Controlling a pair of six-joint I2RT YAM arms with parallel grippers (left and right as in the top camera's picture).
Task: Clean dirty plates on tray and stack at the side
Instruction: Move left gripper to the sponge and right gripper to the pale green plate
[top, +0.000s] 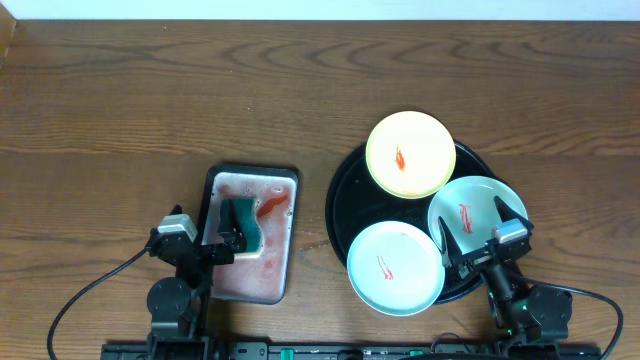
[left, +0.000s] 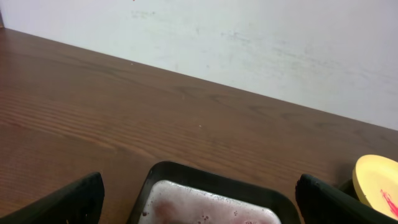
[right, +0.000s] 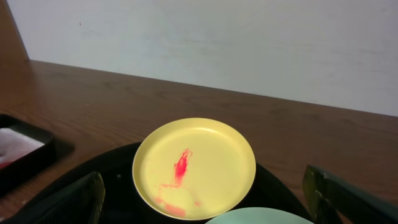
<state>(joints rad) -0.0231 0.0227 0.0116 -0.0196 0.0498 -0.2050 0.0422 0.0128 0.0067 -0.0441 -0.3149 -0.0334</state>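
The black tray (top: 337, 205) holds three plates, each with a red sauce smear: a pale yellow plate (top: 410, 153) at the far side, a mint-white plate (top: 478, 205) at the right rim and a second mint-white plate (top: 395, 267) at the near side. My right gripper (top: 475, 226) is open and empty, hovering over the right mint plate. The right wrist view shows the yellow plate (right: 211, 162) ahead between the spread fingers (right: 202, 190), the tray (right: 93, 177) and a mint plate's edge (right: 261, 218). My left gripper (top: 205, 228) is open and empty over the left tray.
A small rectangular black tray (top: 255, 288) with pinkish foam and a teal sponge (top: 250, 230) lies left of the black tray. Its far rim (left: 211, 179) shows between the left fingers (left: 199, 205). The yellow plate's edge (left: 379, 180) shows at right. A wall stands behind the table.
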